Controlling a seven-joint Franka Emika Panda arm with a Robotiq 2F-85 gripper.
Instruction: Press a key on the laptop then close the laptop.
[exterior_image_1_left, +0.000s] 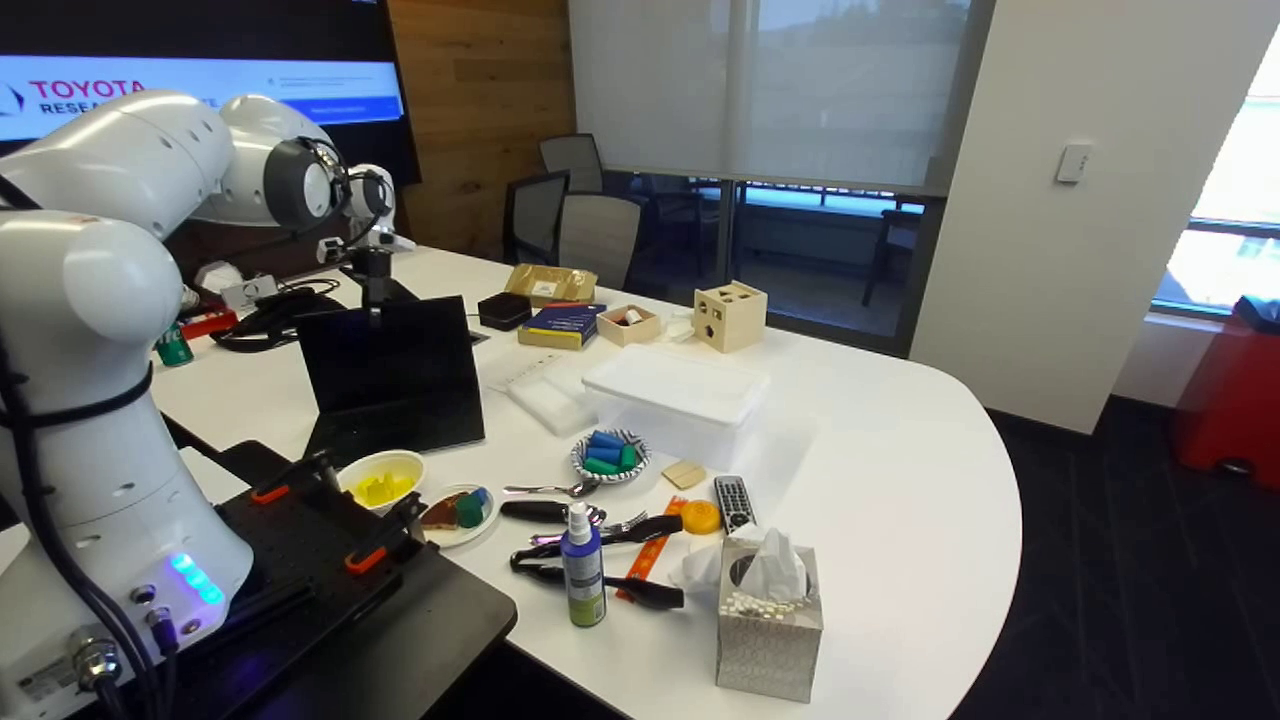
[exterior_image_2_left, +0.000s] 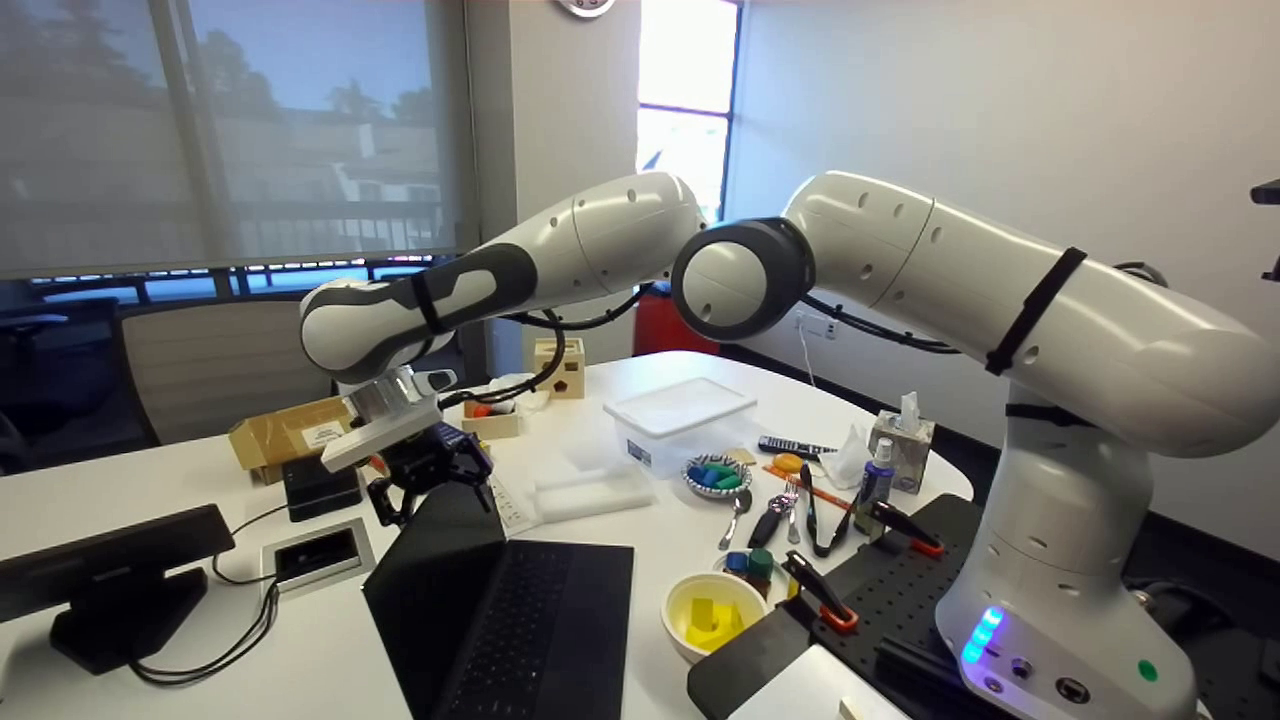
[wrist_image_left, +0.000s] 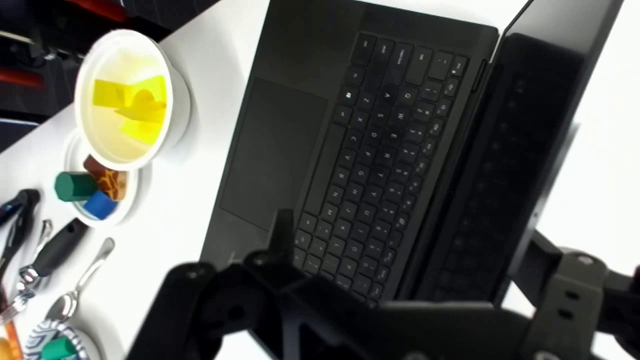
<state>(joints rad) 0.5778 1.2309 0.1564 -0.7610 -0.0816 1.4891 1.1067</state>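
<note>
Curved table (exterior_image_1_left: 900, 470), thin open laptop (exterior_image_1_left: 395, 370).

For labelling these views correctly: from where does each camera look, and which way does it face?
An exterior view: near the tissue box, facing over the table to the window shade; base and arm at picture left.
An exterior view: near the laptop, facing across it to the pillar; base, arm and gripper show.
Wrist view: above the laptop, facing down at its keyboard; the gripper shows at bottom.
Both exterior views share the arm and tissue box; all three, the laptop.
</note>
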